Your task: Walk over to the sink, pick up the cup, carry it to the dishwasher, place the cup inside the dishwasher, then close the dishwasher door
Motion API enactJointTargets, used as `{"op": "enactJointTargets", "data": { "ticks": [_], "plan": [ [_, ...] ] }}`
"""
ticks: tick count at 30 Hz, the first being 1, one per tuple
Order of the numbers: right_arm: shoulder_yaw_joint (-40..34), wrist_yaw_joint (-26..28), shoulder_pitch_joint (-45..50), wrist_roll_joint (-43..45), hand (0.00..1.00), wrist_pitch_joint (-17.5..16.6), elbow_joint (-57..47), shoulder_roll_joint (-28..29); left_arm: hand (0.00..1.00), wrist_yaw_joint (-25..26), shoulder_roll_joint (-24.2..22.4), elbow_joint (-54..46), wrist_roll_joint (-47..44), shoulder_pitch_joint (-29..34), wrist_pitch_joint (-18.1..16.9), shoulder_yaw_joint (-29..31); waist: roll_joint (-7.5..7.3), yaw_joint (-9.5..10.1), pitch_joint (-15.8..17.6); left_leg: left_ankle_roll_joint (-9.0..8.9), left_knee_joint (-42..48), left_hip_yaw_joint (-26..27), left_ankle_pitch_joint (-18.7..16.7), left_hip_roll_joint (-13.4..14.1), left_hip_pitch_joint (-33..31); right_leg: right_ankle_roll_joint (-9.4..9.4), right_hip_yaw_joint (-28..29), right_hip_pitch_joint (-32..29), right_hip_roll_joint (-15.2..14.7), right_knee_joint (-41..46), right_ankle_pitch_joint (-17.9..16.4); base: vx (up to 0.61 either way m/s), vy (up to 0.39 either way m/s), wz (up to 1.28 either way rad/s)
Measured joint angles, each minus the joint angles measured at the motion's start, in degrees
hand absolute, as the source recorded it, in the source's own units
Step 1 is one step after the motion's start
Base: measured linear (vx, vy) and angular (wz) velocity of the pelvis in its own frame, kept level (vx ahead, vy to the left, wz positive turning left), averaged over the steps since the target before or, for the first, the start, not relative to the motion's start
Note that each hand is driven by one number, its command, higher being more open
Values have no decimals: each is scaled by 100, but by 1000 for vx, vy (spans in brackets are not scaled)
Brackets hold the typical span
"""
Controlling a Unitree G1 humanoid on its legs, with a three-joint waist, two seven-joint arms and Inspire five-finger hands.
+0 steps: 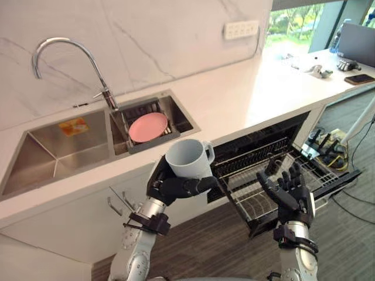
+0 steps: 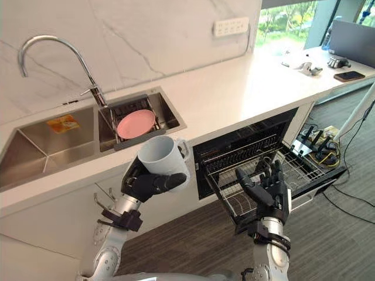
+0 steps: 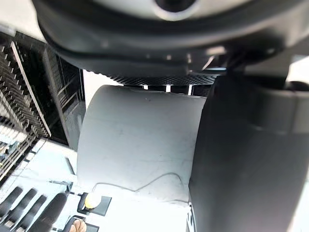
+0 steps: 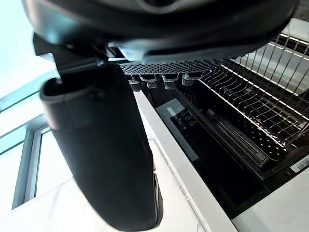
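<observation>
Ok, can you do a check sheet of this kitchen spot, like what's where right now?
Surface: white counter with a steel sink set in it.
Job's things: white cup held up in front of the counter edge; dishwasher open, its rack pulled out.
Clutter: pink plate in the sink's smaller basin; phone at the counter's far end.
Hands: left hand curled round the cup; right hand open above the rack, holding nothing.
Cables: black plugs and cables on the floor past the dishwasher.
Surroundings: marble wall, tap, wall socket, window.
</observation>
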Motion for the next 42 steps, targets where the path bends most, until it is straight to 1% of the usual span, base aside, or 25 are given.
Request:
{"op": "enactJointTargets", "data": {
  "ticks": [1,2,4,5,6,7,9,11,12,13,14,17,18,23,27,32,34,35,36,37,38,39,40,41,42],
  "plan": [
    [-29,1,-4,-17,100,-1,-13,13,0,3,-11,-18,1,-131,9,-7,-25,-13,17,85,36,2,-80,-68,108,-109,-70,-133,-103,305,247,157,237,-8],
    [-50,1,-5,-48,100,-1,-35,12,0,7,-17,-47,4,-177,10,-21,-61,-19,44,120,27,16,-104,-99,177,-115,-83,-144,-132,335,407,137,230,-45],
    [31,16,-182,-236,100,-1,-79,44,0,125,-3,-328,16,-346,-17,-78,14,77,94,226,-213,312,-269,-120,535,-91,-256,-229,-197,89,918,100,227,-109],
    [66,37,-272,-239,100,8,-70,80,0,194,20,-375,22,-433,-67,-68,18,123,149,258,-251,542,-291,-121,632,-107,-383,-313,-253,116,959,19,219,-168],
    [181,119,-419,-213,100,30,-70,104,0,420,42,-436,90,-569,-134,31,33,135,263,312,-361,970,-325,-36,782,-112,-905,-624,-260,372,961,-14,152,-141],
    [194,181,-448,-207,100,45,-68,104,0,522,56,-444,118,-600,-139,73,50,131,287,323,-427,1119,-332,-10,827,-119,-1144,-702,-236,346,966,-28,126,-143],
    [215,268,-477,-206,100,116,-46,98,0,728,164,-449,117,-654,-138,170,92,79,323,384,-538,1487,-431,69,862,-258,-1573,-895,-16,-69,831,-23,65,-100],
    [151,240,-473,-208,100,152,-23,91,0,749,209,-464,116,-674,-137,195,120,5,338,306,-555,1600,-488,118,777,-299,-1589,-1047,290,-825,826,1,11,-46],
    [105,189,-478,-206,100,152,-19,83,0,747,225,-500,118,-675,-133,171,91,-58,323,253,-545,1600,-494,114,720,-356,-1629,-1137,393,-1274,970,45,-42,1],
    [55,159,-475,-206,100,153,-16,79,0,744,220,-503,119,-675,-121,156,82,-94,320,183,-506,1583,-509,93,712,-469,-1631,-1139,447,-1377,1223,187,-122,-9],
    [-37,110,-492,-204,100,191,-23,-24,0,765,90,-523,128,-673,-49,176,245,-74,325,28,-352,1568,-537,177,698,-497,-1680,-1130,573,-1339,1578,201,-123,-14],
    [11,126,-448,-216,100,316,-34,-104,0,768,-175,-542,120,-695,-12,324,407,-57,342,-118,-196,1500,-655,471,715,-695,-1937,-1188,786,-1119,1456,146,-128,-27],
    [16,141,-383,-224,100,347,-65,-71,0,757,-232,-552,119,-719,10,347,396,-55,348,-149,-211,1531,-681,555,760,-740,-1965,-1171,880,-1099,1426,81,-121,-29],
    [-27,264,-82,-206,100,345,-259,18,0,644,-116,-700,189,-667,79,238,348,-31,379,-160,-344,1478,-746,569,835,-733,-2045,-1008,978,-1357,1394,17,-28,-3],
    [-12,269,-32,-201,100,346,-256,7,0,646,-111,-700,219,-501,77,234,350,106,378,-165,-550,1436,-646,536,1043,-718,-2119,-840,941,-1349,1365,26,-12,8],
    [172,322,-51,-25,100,352,-255,-41,0,649,-70,-690,231,-296,55,257,398,228,333,-225,-514,1241,-805,607,1174,-682,-2279,-729,861,-927,937,49,-36,19],
    [479,355,-104,7,100,444,-229,-95,0,710,-12,-686,239,-112,-16,252,570,262,172,-330,-75,1258,-953,986,1153,-779,-2319,-623,1158,-875,623,141,-129,-2],
    [562,373,-126,6,100,451,-219,-94,0,723,15,-665,241,-96,-25,250,586,263,155,-323,230,1209,-989,1107,1065,-724,-2328,-538,1234,-951,593,194,-165,-12],
    [727,390,-228,3,100,487,-165,-104,0,744,29,-578,246,-91,-31,247,591,290,152,-255,1118,1097,-948,1403,729,-739,-2336,-376,1413,-1154,600,233,-249,-22],
    [833,447,-323,-3,100,540,-162,-126,0,812,8,-453,264,-97,-48,244,654,337,159,-169,2072,840,-707,1662,359,-779,-2275,-172,1591,-1354,604,229,-268,-34],
    [879,456,-368,-3,100,550,-161,-143,0,847,-9,-381,296,-89,-48,235,679,373,174,-188,2536,680,-484,1756,190,-803,-2219,-45,1654,-1460,607,241,-180,-55],
    [936,484,-451,-3,100,550,-136,-171,0,899,-56,-214,366,-47,-53,209,683,485,192,-437,2931,449,-636,1703,-4,-818,-2052,164,1665,-1629,609,184,-26,-62],
    [944,504,-500,-4,100,549,-135,-187,0,942,-99,-158,446,-21,-54,178,706,540,177,-415,2903,435,-752,1598,-48,-818,-1937,234,1646,-1687,608,262,27,-107],
    [937,514,-724,-4,100,545,-107,-201,0,966,-118,-118,711,97,-181,124,727,576,162,-225,2253,346,-986,1178,-194,-765,-1644,320,1530,-1792,639,207,38,-92],
    [937,530,-781,-5,100,537,-108,-202,0,966,-111,-117,783,103,-212,114,724,576,162,-200,1855,283,-995,1044,-215,-713,-1558,331,1491,-1823,671,196,53,-80]
  ]
}}
